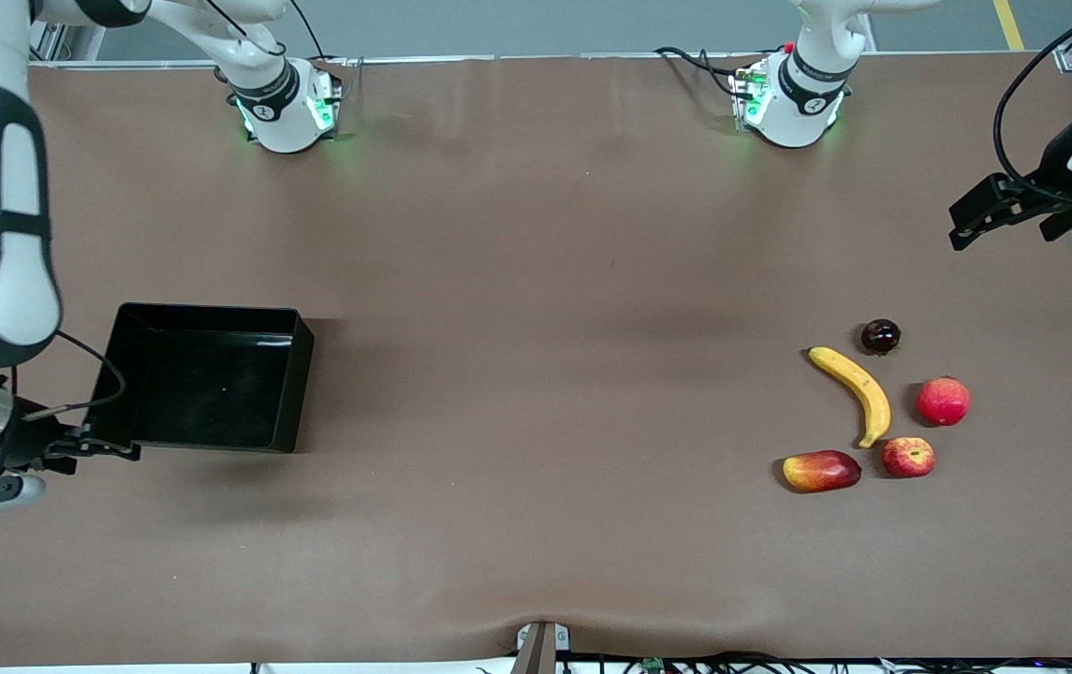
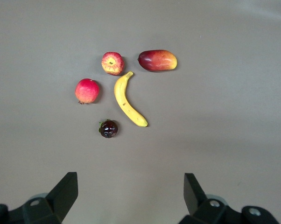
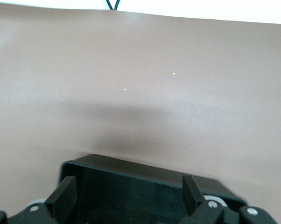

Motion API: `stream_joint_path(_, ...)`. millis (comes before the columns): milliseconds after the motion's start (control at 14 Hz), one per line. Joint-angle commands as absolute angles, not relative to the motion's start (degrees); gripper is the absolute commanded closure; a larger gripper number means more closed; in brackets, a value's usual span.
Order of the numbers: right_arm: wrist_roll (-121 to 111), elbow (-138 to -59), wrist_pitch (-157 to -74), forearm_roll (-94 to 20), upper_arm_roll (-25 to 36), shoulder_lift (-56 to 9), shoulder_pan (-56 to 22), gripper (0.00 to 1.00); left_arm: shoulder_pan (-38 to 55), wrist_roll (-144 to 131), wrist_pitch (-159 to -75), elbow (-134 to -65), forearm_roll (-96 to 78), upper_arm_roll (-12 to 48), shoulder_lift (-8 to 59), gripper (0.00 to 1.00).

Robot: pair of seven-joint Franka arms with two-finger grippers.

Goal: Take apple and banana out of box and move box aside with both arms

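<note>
1. Box (image 1: pixel 203 379) sits empty at the right arm's end of the table; apple (image 1: pixel 907 457) and banana (image 1: pixel 854 391) lie out on the table toward the left arm's end
2. Right gripper (image 1: pixel 86 447) released, fingers spread well above the box; left gripper (image 2: pixel 131 196) open, above the table near the fruit
3. No snag risk: the right gripper is already clear of the box walls

A dark purple mangosteen (image 1: pixel 880 335) lay on the brown table cover (image 1: pixel 536 281), toward the left arm's end. Nearer to the front camera sat a plain pinkish-red round fruit (image 1: pixel 943 401), and nearer again a red-yellow mango (image 1: pixel 821 471), all apart.
</note>
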State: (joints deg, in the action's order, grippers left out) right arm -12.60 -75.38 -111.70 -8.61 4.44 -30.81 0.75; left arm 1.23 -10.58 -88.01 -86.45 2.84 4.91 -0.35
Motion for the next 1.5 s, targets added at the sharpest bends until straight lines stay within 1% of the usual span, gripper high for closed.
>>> stream_joint_path(0, -2.5, -76.3, -102.8, -5.9, 4.7, -23.8, -1.3, 0.0, 1.4, -9.8, -88.7, -87.5, 1.9, 4.4, -1.7, 0.0)
stream_joint_path(357, -1.0, -76.6, -89.5, -5.8, 4.7, -13.6, -1.9, 0.0, 1.2, -9.7, -87.9, -87.1, 1.9, 4.3, -2.2, 0.0)
stream_joint_path(643, -1.0, -78.2, -83.9, -1.2, 4.6, -6.1, -2.5, 0.0, 1.3, -9.8, -88.1, -87.2, 1.9, 4.4, -0.6, 0.0)
stream_joint_path(857, -1.0, -79.1, -79.2, -0.9, 4.7, -1.6, -2.5, 0.0, 1.6, -9.8, -88.1, -87.3, 1.9, 4.7, -0.7, 0.0)
stream_joint_path(1071, -0.9, -85.2, -79.4, -0.8, 4.6, 4.6, -2.5, 0.0, 1.8, -9.7, -88.1, -87.2, 1.9, 4.8, -0.7, 0.0)
stream_joint_path(1357, -0.9, -88.8, -80.8, 1.7, 4.3, 4.8, -3.2, 0.0, 2.1, -9.7, -88.0, -87.0, 1.9, 5.1, -0.7, 0.0)
stream_joint_path(1429, -1.0, -89.8, -82.2, 1.7, 4.4, 4.8, -2.9, 0.0, 2.2, -9.7, -87.9, -87.1, 1.2, 5.8, -0.7, 0.0)
